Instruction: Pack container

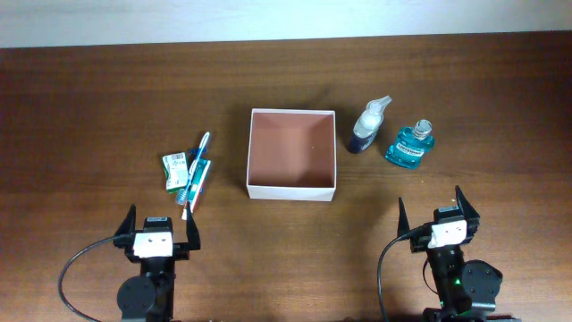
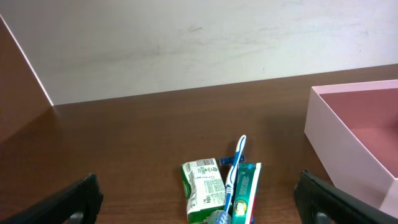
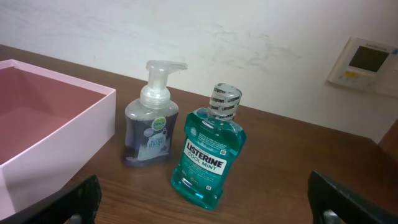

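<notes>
The container [image 1: 291, 188], a square white box with a reddish-brown inside, stands empty at the table's middle; it also shows in the left wrist view [image 2: 329, 140] and in the right wrist view [image 3: 74, 127]. Left of it lie a green soap pack [image 1: 175, 170], a toothbrush [image 1: 196, 168] and a toothpaste box [image 1: 200, 182], also seen in the left wrist view as the soap pack [image 2: 204, 186], toothbrush [image 2: 233, 171] and toothpaste box [image 2: 247, 194]. Right of it stand a pump soap bottle [image 1: 367, 127] [image 3: 151, 127] and a teal mouthwash bottle [image 1: 409, 143] [image 3: 208, 155]. My left gripper [image 1: 161, 231] and right gripper [image 1: 437, 215] are open and empty near the front edge.
The brown wooden table [image 1: 89, 107] ends at a white wall at the back. A wall panel [image 3: 365, 62] shows in the right wrist view.
</notes>
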